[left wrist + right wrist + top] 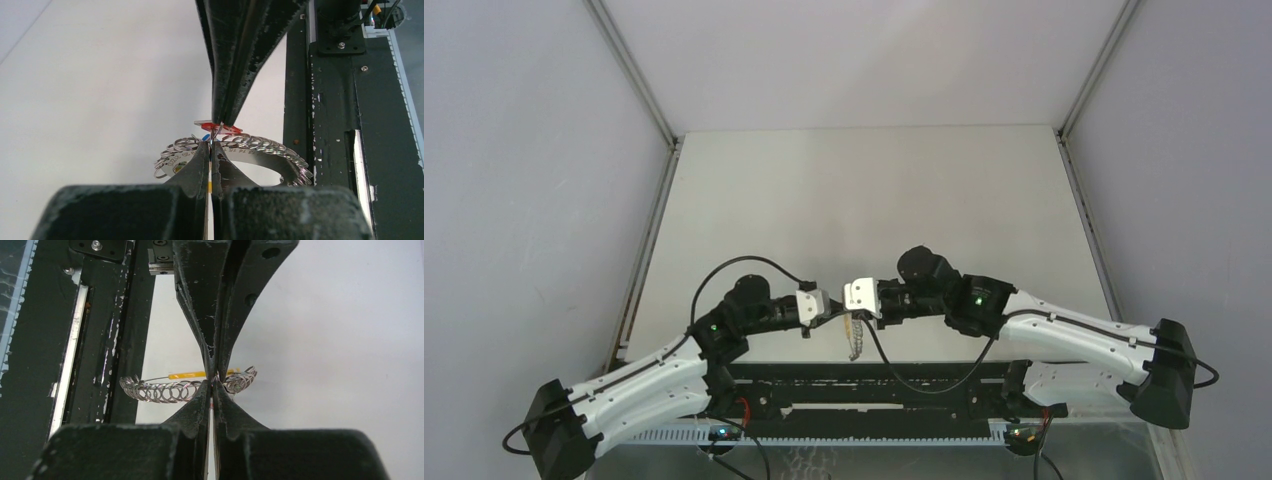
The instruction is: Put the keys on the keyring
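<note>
Walls (514,200) of plain grey close in the desk (874,190) in the top view. My two arms bend inward over its near edge, so that my left pincer (832,312) and my right pincer (854,312) meet nose to nose. Under that meeting point the keyring (856,338) hangs as a pale cluster, near the black rail frame (874,388) that carries my bases. From up here the keys are too small to pick out, and the fingertips are too dark to judge.

From my left wrist, my own left pincer (210,147) is pressed together on the keyring (260,145) where its thin wire enters. A thin strip of the yellow key (209,186) shows in the slit between the fingers. My right pincer (220,120) points down from the top edge, pinched tight too, its tip on the same wire. The red key (227,128) lies flat at that tip, and a speck of the blue key (205,136) sits just below it. Small silver loops fan round a stamped metal tag (250,156), and my fingers hide its near part. The rail frame (330,125) fills the right side.

From my right wrist, both pincers are again closed, tips almost touching. The yellow key (187,375) lies crosswise behind them, above a row of silver loops. The fingers cover the nip, so I cannot tell whether wire or key head sits between the pads.
</note>
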Robot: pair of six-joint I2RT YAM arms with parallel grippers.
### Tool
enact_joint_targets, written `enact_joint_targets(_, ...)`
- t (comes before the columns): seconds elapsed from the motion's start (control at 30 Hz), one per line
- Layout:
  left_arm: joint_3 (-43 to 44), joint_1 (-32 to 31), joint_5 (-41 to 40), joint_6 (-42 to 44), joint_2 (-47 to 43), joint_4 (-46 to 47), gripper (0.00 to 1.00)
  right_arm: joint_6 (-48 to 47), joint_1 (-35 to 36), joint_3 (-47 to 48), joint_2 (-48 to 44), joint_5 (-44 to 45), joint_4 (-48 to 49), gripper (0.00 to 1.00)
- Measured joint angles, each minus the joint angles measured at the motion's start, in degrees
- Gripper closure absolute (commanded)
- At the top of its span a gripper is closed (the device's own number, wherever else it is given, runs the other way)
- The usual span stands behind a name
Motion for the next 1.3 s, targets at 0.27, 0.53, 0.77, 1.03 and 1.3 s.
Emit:
enact_joint_targets(0.27,0.0,1.6,0.1,-2.8,-0.7,0.1,1.0,-1.7,1.0,0.0,1.4,2.1,0.0,1.0)
enact_joint_targets(0.53,-0.2,2.8,1.9,-5.1,-2.3,2.6,1.0,-1.9,0.9,0.0,2.4,2.6,-0.2,1.0)
enact_joint_targets(0.77,-1.6,3.1,2.5,-6.8,-2.9,5.3,1.0,-1.6,0.2,0.0,2.6,1.5,0.2,0.93)
enact_joint_targets(1.03,-4.5,3.2,3.0,-8.3,-4.2,13.9,1.0,2.5,-5.6,-3.0,-6.0,-4.3,1.6,0.75)
enact_joint_targets(1.3,-6.7,4.2,4.4,-9.9,-3.8,21.4,1.0,5.9,-11.8,-4.6,-9.4,-13.4,5.9,0.73)
